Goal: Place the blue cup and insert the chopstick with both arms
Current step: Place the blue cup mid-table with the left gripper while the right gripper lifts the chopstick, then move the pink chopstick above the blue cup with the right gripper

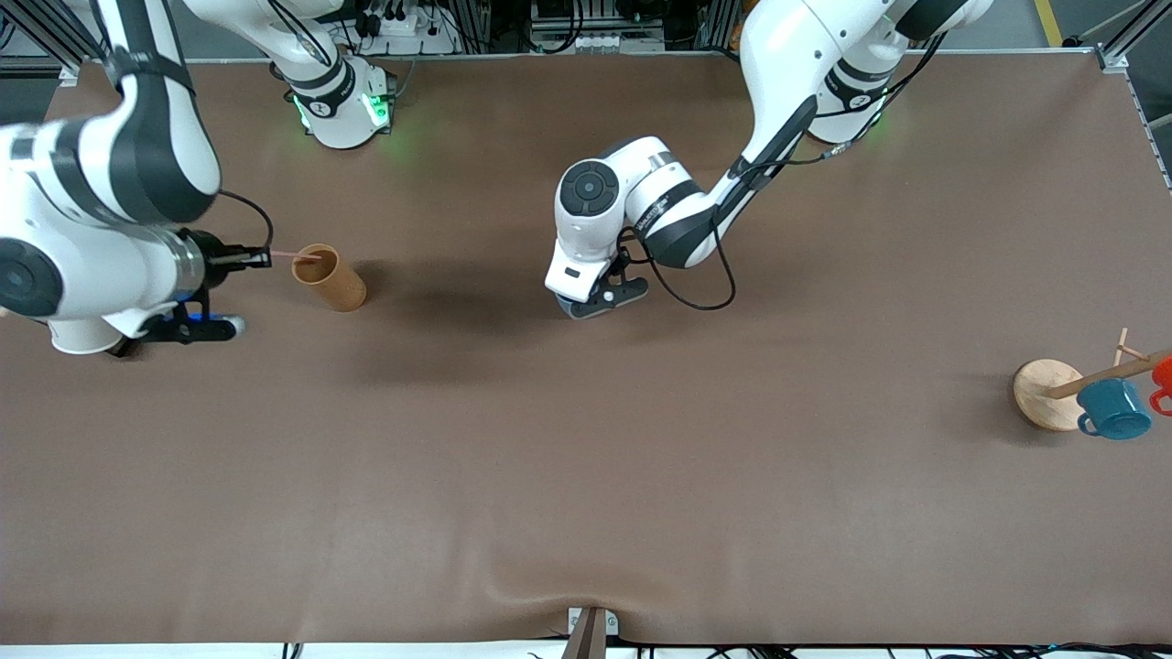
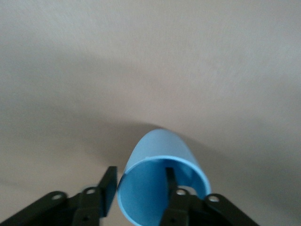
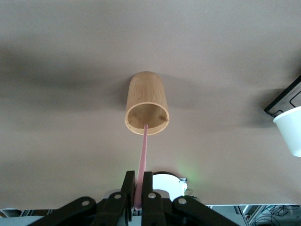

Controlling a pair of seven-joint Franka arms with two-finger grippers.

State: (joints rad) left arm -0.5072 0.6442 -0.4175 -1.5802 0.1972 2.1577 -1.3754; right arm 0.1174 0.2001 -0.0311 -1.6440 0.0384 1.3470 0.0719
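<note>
The left gripper (image 2: 138,190) is open around the blue cup's (image 2: 157,181) rim over mid-bench (image 1: 641,458). The right gripper (image 3: 138,190) pinches the chopstick (image 3: 142,160), its tip inside the brown cup (image 1: 330,276).

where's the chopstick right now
The right gripper pinches the chopstick, whose tip is in the mouth of the brown cup at the right arm's end.

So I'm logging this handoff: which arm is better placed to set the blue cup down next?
Left. Its tool is open around the blue cup's wall, over the table's middle. The right tool is shut on the chopstick, its tip at the brown cup.
</note>
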